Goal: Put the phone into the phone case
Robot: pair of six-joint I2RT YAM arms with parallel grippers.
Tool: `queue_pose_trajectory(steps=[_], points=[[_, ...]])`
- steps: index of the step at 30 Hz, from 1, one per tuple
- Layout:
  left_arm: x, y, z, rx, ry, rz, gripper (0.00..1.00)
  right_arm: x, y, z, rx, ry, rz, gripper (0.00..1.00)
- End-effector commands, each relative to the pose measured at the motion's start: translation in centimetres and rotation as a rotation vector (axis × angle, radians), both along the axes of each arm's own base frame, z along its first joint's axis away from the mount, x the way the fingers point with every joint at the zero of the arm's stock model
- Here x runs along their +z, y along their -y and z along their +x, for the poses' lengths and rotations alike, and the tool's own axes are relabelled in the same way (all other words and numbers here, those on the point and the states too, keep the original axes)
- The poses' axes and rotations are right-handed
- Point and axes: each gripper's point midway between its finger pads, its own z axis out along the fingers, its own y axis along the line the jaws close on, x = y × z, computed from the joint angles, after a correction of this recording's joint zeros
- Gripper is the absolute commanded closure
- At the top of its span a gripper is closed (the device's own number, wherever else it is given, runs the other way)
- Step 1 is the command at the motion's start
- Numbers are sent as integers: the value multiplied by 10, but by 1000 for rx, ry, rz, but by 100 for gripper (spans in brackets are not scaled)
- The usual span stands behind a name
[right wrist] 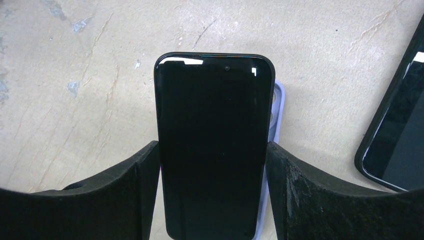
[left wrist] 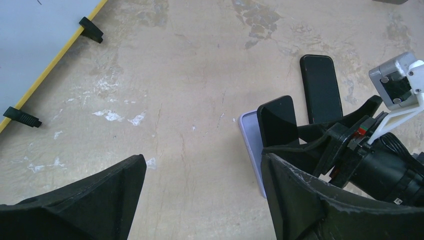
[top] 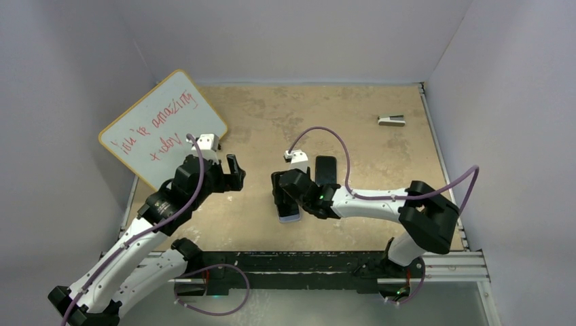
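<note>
My right gripper is shut on the phone, a glossy black slab, with a finger against each long side. The phone hangs just above the pale lavender phone case, which lies flat on the table and shows as a light rim along the phone's right edge. From the left wrist view the phone tilts up over the case. From above, the right gripper covers most of the case. My left gripper is open and empty, to the left of the case, and shows from above.
A second black phone-shaped slab lies flat just right of the case and shows in both wrist views. A yellow-rimmed whiteboard leans at the back left. A small grey object lies at the back right.
</note>
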Motion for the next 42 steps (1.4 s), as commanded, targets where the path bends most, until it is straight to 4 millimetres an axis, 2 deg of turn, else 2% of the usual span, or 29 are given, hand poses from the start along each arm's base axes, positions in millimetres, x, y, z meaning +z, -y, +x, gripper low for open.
queue_pose_trajectory(steps=[1, 11, 24, 31, 38, 42], points=[[8, -3, 2, 9, 30, 2, 11, 35, -23, 21, -21, 106, 100, 68], [9, -4, 2, 11, 33, 7, 11, 11, -15, 23, -41, 106, 53, 68], [9, -4, 3, 14, 29, 11, 10, -16, 4, 11, -58, 70, -4, 64], [7, -4, 4, 16, 27, 12, 10, -22, 7, 6, -51, 59, -19, 50], [6, -3, 5, 14, 18, 17, 9, -20, 8, -1, -53, 36, -16, 31], [5, -3, 5, 14, 17, 21, 9, -21, 10, -5, -67, 16, -14, 26]])
